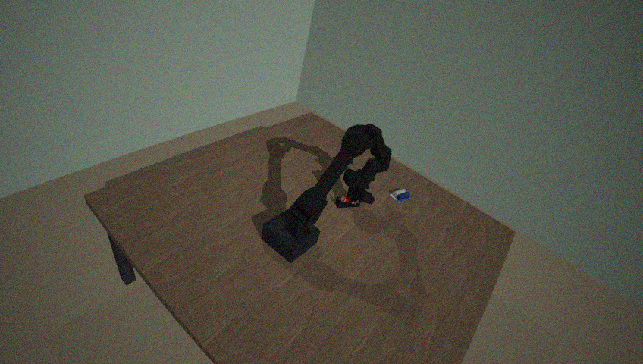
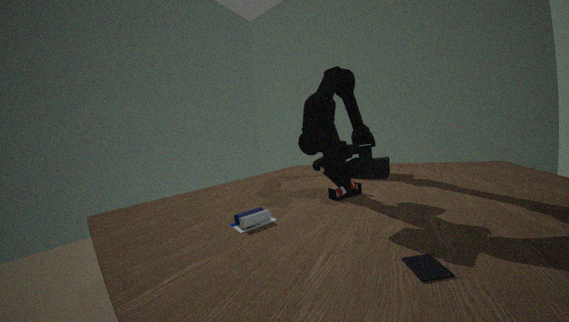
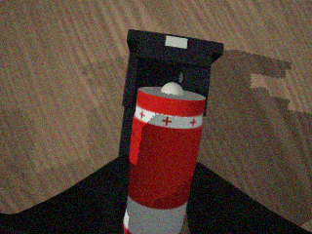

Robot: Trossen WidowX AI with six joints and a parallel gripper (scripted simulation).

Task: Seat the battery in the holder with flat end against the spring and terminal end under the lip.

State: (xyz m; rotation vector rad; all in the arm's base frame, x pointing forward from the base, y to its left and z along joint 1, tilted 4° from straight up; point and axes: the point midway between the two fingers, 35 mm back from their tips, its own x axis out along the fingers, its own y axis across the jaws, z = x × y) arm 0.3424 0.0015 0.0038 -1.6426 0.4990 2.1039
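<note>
My gripper (image 1: 352, 199) (image 2: 343, 186) is shut on a red battery (image 3: 163, 175) (image 2: 345, 188) (image 1: 346, 199) with white and grey bands. In the wrist view the battery points away from the camera, its rounded terminal tip toward the far end of the black holder (image 3: 172, 55) (image 2: 334, 196) (image 1: 343, 205). The battery hangs low over the holder's channel, roughly in line with it and slightly tilted. A pale tab (image 3: 175, 42) marks the holder's far wall. The fingers themselves are hidden in the dark lower part of the wrist view.
A blue and white block (image 1: 399, 194) (image 2: 252, 218) on a white base lies on the wooden table (image 1: 225, 288) (image 2: 279, 271) away from the holder. A flat black pad (image 2: 427, 267) lies near the front. The arm's base (image 1: 290, 234) stands mid-table.
</note>
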